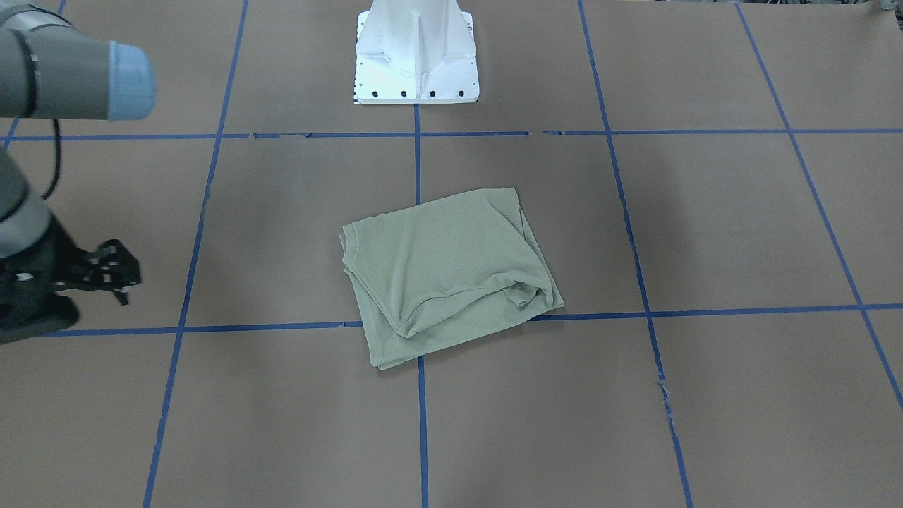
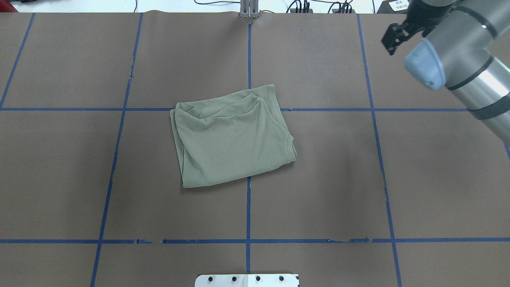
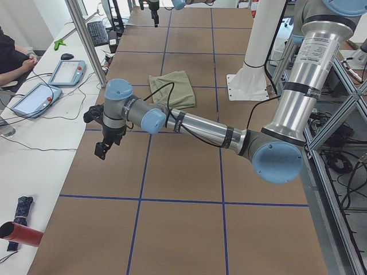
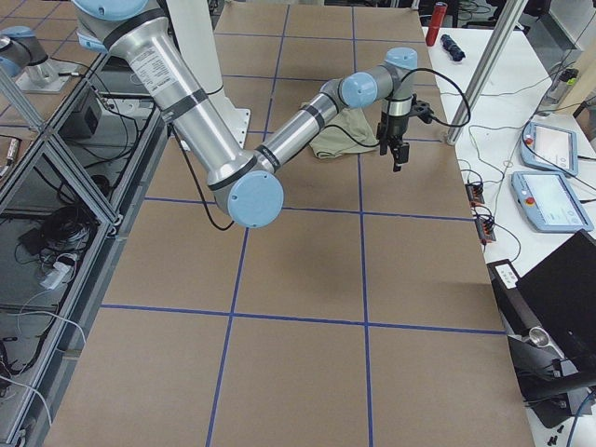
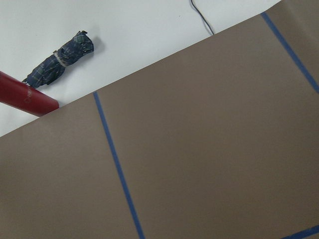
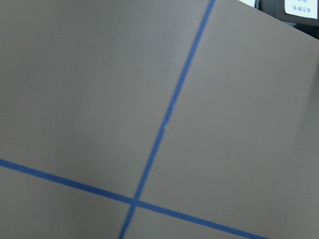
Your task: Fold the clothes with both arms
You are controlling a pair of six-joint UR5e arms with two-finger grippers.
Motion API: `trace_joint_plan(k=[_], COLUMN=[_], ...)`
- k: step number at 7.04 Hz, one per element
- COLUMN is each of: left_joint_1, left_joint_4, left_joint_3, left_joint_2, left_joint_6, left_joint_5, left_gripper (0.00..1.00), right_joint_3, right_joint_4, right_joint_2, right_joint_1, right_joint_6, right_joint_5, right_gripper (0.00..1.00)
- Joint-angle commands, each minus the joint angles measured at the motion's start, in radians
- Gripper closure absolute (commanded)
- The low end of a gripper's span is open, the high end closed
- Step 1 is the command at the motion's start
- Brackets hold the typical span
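My left gripper (image 3: pixel 101 152) hangs well clear of the cloth; its jaws are wide open. The green shirt (image 2: pixel 229 137) lies folded compact at the centre of the table (image 2: pixel 318 179). I judge the folding essentially done, with the edges slightly uneven. The right gripper (image 2: pixel 388 46) holds far off, and its jaws are wide open too.

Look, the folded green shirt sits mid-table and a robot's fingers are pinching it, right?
No. The folded green shirt sits mid-table, but nothing is pinching it: the overhead view shows it lying alone, with the right arm's fingers far off by the corner.
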Motion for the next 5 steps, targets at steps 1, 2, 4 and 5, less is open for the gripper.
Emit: trace_joint_plan(k=[1, 2, 4, 5], left_joint_1=[-0.112, -0.114, -0.134, -0.155], left_joint_4=[0.061, 0.046, -0.073, -0.217], left_joint_3=[0.021, 0.014, -0.017, 0.012], left_joint_2=[0.050, 0.089, 0.112, 0.188], left_joint_6=[0.164, 0.160, 0.150, 0.149], left_joint_5=[-0.113, -0.144, -0.203, -0.200], left_gripper=[0.00, 0.00, 0.00, 0.00], right_joint_3=[0.026, 0.009, -0.017, -0.016], right_joint_4=[-0.017, -0.029, -0.005, 0.036], right_joint_2=[-0.169, -0.192, -0.212, -0.248], right_joint_1=[0.178, 0.200, 0.198, 0.198], right_joint_6=[-0.307, -0.436, -0.334, -0.314], right_joint_5=[0.137, 0.157, 0.124, 0.127], right_gripper=[0.00, 0.00, 0.00, 0.00])
